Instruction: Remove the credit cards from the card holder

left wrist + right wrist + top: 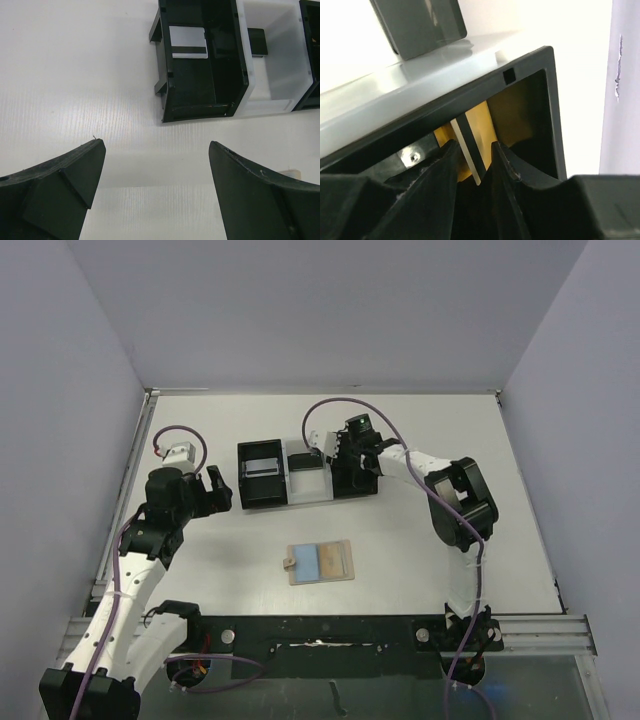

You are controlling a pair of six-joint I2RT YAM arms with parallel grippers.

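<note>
Blue-grey card (322, 562) on tan card holder (344, 562), near centre of table (420, 570), well apart from both grippers.
Card likely thin, light, stiff, slick: pinch exposed edge; holder may slide on smooth white top.
Left gripper (218, 490) wide open, empty, left of tray (262, 502).
Right gripper (475, 150) in tray's right compartment, fingers slightly parted, yellow card (480, 122) beyond them, not pinched.
Plain walls (60, 440) left, far, right; open room around holder.

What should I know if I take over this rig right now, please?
Left gripper: open, empty, over the table beside the tray.
Right gripper: in the tray's right black compartment, jaws slightly apart around a yellow card; grip unclear.
Done: grey card lies in the left black compartment.
Left: light blue card apparently in the card holder, front centre; take it out.
</note>
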